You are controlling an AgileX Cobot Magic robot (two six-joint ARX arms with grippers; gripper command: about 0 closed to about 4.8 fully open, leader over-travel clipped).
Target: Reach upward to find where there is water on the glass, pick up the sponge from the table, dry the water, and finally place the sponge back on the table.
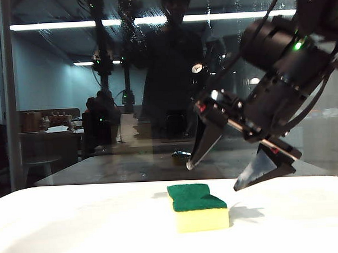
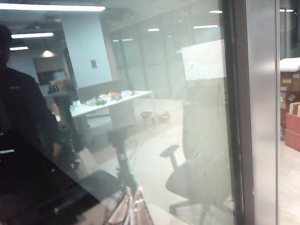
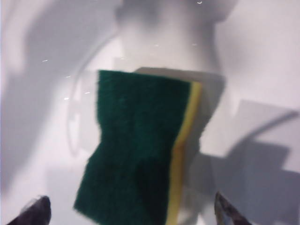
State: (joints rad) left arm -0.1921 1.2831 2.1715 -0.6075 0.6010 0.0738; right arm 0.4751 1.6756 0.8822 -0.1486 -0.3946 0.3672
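sponge (image 1: pixel 198 206) on table (image 1: pixel 78 231) | right gripper (image 1: pixel 224 171) above it | glass (image 1: pixel 61 97) behind

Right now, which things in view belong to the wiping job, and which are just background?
Job:
- yellow foam sponge with green scouring top
- white tabletop
- dark glass pane
- right gripper, open above the sponge

Background:
- grey office chair
- left gripper, closed

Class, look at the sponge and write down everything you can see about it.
The sponge is a small rectangular block: a dark green scouring layer on top of soft-looking yellow foam, its long edges wavy. It lies flat, green side up, on the white table, casting a shadow to its right. Nothing touches it. The right hand hangs just above and behind it, jaws open, fingertips either side in the right wrist view.
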